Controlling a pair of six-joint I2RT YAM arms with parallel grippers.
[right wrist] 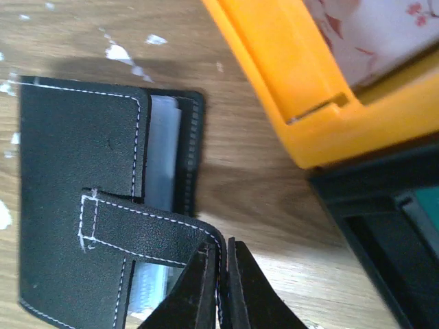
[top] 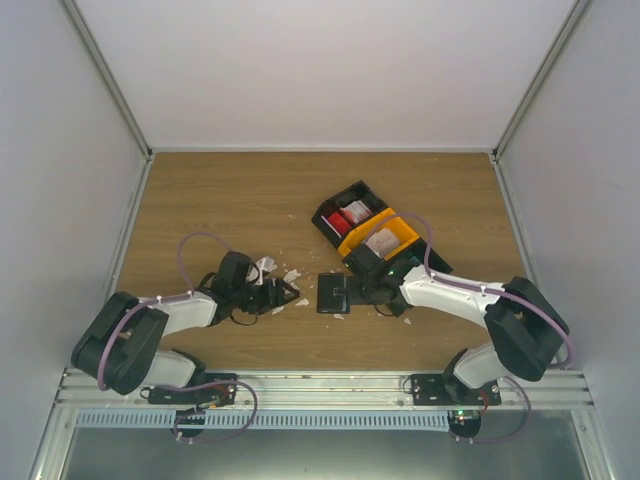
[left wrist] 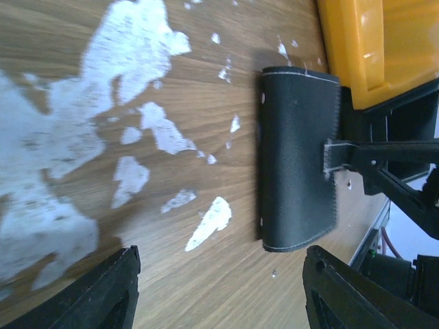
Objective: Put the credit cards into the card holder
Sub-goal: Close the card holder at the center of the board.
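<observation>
The black card holder [top: 331, 293] lies on the wood between the two arms, its cover partly lifted so the pale blue pockets [right wrist: 164, 157] show. My right gripper [right wrist: 223, 264] is shut on the end of the holder's closing strap [right wrist: 151, 233]. In the left wrist view the card holder [left wrist: 298, 157] lies just ahead and to the right. My left gripper [left wrist: 219, 288] is open over bare wood, with nothing between its fingers. Credit cards, white and pink with red marks, lie in the black tray [top: 355, 212] and the orange tray [right wrist: 370, 34].
The orange tray [top: 380, 243] and black tray [top: 345, 215] stand side by side just behind the card holder, close to the right gripper. White worn patches [left wrist: 130, 48] are scattered on the wood near the left gripper [top: 285, 293]. White walls surround the table.
</observation>
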